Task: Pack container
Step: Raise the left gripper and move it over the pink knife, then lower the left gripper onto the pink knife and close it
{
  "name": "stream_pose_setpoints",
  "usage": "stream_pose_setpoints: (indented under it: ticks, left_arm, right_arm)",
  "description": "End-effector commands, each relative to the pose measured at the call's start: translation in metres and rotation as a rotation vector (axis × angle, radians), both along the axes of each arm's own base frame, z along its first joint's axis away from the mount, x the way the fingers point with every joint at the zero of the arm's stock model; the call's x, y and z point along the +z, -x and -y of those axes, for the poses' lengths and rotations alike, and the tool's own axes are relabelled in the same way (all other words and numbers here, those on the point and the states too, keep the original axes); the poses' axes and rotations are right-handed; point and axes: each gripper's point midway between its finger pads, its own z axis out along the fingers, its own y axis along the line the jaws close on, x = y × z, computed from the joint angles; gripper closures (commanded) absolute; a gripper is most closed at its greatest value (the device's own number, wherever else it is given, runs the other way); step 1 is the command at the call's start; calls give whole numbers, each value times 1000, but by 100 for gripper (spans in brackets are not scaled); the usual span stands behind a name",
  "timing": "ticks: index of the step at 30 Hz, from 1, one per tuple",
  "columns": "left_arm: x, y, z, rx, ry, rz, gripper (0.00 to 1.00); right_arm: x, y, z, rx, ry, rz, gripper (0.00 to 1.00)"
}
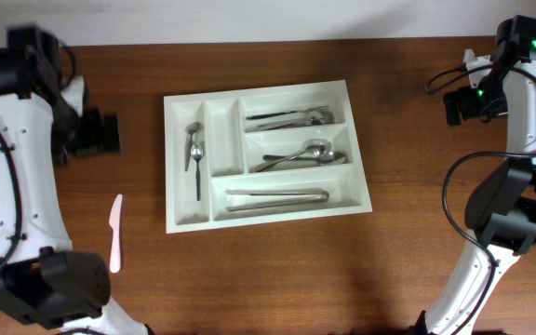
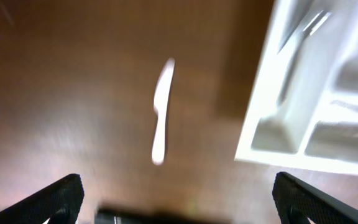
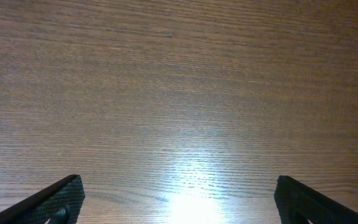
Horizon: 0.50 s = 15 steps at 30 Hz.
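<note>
Gaping empty, left jaws and right jaws flank the container [image 1: 221,140], well apart.

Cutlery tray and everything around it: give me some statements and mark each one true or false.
1. The pale pink plastic knife lies on the table, outside the cutlery tray. True.
2. The tongs lie in the top long compartment. False: they lie in the bottom long one. The top one holds forks.
3. The second narrow upright compartment is empty. True.
4. The left gripper holds the knife. False: its jaws are open and empty, and the knife lies apart from it on the table.
5. The right gripper is open over bare wood. True.
</note>
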Motion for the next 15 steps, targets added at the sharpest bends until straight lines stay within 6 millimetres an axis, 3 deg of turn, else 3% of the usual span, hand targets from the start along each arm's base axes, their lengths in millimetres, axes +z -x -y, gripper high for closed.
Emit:
stream_pose_setpoints:
  ticks: [1, 9, 15]
  left_arm:
    - [-35, 25, -9, 60, 7, -127, 1]
    - [-111, 30, -9, 73, 33, -166, 1]
    - [-155, 52, -4, 72, 45, -227, 1]
  right_arm:
    - [17, -1, 1, -1, 5, 41, 1]
    - [17, -2, 1, -1, 5, 41, 1]
    - [17, -1, 1, -1, 5, 41, 1]
